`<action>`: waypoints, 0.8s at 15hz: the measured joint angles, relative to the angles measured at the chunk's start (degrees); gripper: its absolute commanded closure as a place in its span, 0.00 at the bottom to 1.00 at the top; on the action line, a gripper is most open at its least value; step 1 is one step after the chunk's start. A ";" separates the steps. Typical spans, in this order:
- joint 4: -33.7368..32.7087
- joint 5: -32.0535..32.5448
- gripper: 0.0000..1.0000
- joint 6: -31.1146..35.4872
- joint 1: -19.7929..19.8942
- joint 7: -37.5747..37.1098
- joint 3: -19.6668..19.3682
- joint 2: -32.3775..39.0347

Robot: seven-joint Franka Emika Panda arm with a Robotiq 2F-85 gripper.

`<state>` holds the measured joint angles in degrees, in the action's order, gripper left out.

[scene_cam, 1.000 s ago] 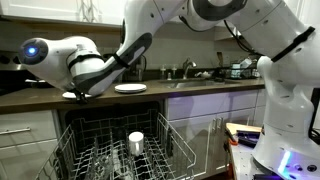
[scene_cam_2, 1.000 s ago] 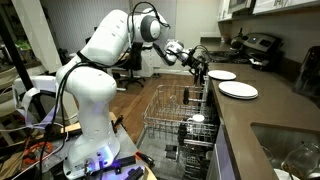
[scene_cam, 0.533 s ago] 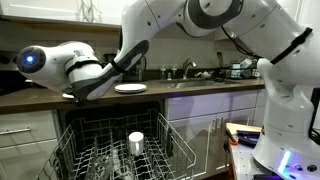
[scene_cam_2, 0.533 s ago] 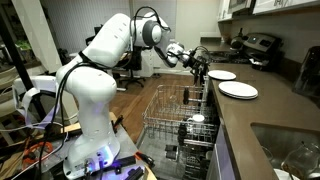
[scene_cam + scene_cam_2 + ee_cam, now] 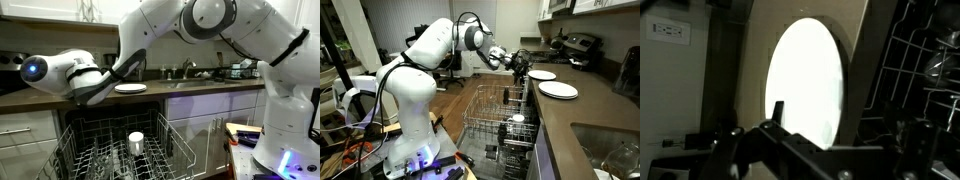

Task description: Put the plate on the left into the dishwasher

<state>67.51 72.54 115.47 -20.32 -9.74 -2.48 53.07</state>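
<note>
White and flat, the plate (image 5: 542, 75) lies at the worktop's (image 5: 570, 115) far end, above the open dishwasher (image 5: 498, 118); the gripper (image 5: 520, 66), jaws apart, has edged nearer its rim, so grasping looks next

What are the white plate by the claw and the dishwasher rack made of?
The plate looks like glazed ceramic: plain white, smooth, glossy; hard plastic is possible. The dishwasher rack seems coated metal wire: thin grey rods in a grid.
</note>
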 measured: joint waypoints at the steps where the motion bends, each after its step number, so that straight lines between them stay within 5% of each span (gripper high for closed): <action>1: -0.23 0.00 0.04 0.00 0.05 0.00 -0.22 0.21; 7: -1.35 0.05 0.18 0.00 0.17 0.00 -1.29 0.86; 12: -1.39 2.43 0.00 0.36 0.17 -0.01 -1.53 0.88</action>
<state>66.12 74.97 115.83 -20.16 -9.75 -4.01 53.94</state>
